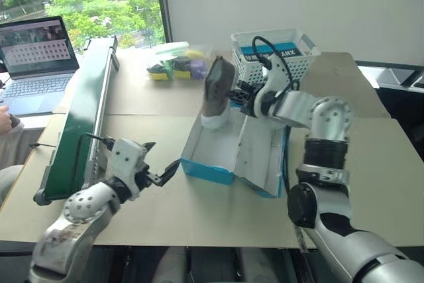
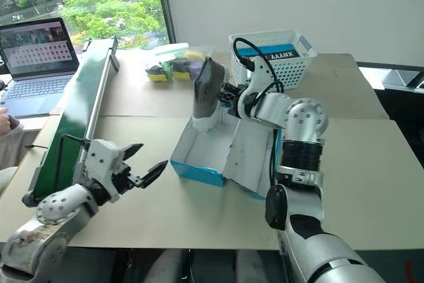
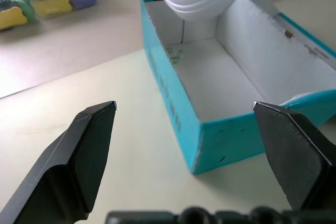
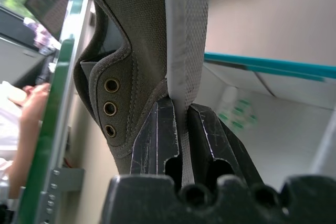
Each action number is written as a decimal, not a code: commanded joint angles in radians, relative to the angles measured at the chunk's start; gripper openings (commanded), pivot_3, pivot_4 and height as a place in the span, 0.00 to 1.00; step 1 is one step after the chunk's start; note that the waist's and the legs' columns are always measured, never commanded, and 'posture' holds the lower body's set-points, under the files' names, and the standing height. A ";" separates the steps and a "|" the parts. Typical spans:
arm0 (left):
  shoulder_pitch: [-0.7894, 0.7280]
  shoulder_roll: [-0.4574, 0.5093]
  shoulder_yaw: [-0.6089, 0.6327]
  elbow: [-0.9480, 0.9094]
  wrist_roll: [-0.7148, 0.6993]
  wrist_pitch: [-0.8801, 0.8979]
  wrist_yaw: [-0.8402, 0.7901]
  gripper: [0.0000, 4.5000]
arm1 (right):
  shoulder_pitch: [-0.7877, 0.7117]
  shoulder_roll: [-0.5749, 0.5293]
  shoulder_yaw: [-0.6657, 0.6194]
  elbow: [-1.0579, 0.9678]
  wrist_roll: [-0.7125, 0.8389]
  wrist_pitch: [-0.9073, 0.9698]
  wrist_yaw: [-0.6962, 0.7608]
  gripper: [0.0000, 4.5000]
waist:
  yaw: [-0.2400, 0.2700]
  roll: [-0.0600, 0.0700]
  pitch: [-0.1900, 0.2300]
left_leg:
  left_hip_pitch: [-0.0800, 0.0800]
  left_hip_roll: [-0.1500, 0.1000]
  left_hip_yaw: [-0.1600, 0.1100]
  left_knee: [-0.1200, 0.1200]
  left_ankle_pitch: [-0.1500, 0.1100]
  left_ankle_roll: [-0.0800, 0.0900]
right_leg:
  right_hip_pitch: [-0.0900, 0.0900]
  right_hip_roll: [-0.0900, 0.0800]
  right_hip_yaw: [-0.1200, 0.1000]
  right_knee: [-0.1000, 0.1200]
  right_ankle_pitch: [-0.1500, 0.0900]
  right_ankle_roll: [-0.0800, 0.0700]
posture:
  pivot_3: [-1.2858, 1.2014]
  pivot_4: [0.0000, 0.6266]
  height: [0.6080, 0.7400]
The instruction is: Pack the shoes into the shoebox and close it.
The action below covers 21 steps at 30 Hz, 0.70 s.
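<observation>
- Left eye view shows the shoebox (image 1: 233, 154) lying open on the tan table (image 1: 165, 210), its white inside bare and its flap lid laid out flat on the robot's right side; the teal wall faces the robot
- right gripper (image 4: 178, 116) is clamped on a grey-taupe shoe (image 1: 217, 91), its two black fingers pinched together on the shoe's side wall beside the three brass eyelets; the shoe stands upright, sole edge toward the far end of the box, its whitish lower end at the far left corner of the shoebox; whether that end touches the box floor I cannot tell
- left gripper (image 1: 159, 175) hovers above the table just left of the box's near corner, its fingers (image 3: 84, 150) spread wide with nothing between them; through the gap the left wrist view looks into the box
- white lattice basket (image 1: 291, 64) stands behind the box with a teal item inside; near it, to the left, lies a clear bag of coloured toys (image 1: 175, 64)
- a green conveyor (image 1: 83, 117) runs along the table's left edge; beyond it sits an open laptop (image 1: 36, 64); a person's hand (image 1: 5, 122) rests at the frame's left edge
</observation>
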 commanded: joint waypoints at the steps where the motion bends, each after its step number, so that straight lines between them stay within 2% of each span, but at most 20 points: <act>1: -0.008 0.041 0.033 0.007 -0.002 -0.045 -0.077 0.99 | -0.044 0.009 -0.095 -0.107 0.008 0.216 -0.111 0.00 | -0.001 0.000 0.000 | -0.001 0.000 0.000 0.000 0.000 0.000 | -0.001 0.000 0.000 0.000 0.000 0.000 | 0.52 0.24 0.98; 7: -0.039 0.064 0.001 0.027 0.036 -0.080 -0.131 0.99 | 0.003 0.122 -0.170 -0.130 -0.016 0.239 -0.333 0.00 | -0.008 0.000 0.000 | -0.001 0.000 0.001 0.000 0.000 0.000 | -0.003 0.001 0.001 0.002 0.000 0.000 | 0.52 0.24 0.98; 14: -0.037 0.109 0.017 0.065 0.046 -0.140 -0.229 0.99 | 0.015 0.248 -0.240 -0.133 -0.092 0.239 -0.427 0.00 | -0.005 0.001 0.000 | -0.001 0.000 0.002 0.000 0.000 0.000 | -0.004 0.000 0.002 0.004 0.000 0.000 | 0.52 0.24 0.98; 21: -0.052 0.106 0.001 0.063 0.054 -0.143 -0.245 0.99 | 0.010 0.213 -0.198 -0.112 -0.150 0.239 -0.443 0.00 | -0.009 0.001 0.000 | -0.001 0.000 0.002 0.000 0.000 0.000 | -0.004 0.001 0.002 0.004 0.000 0.000 | 0.52 0.24 0.98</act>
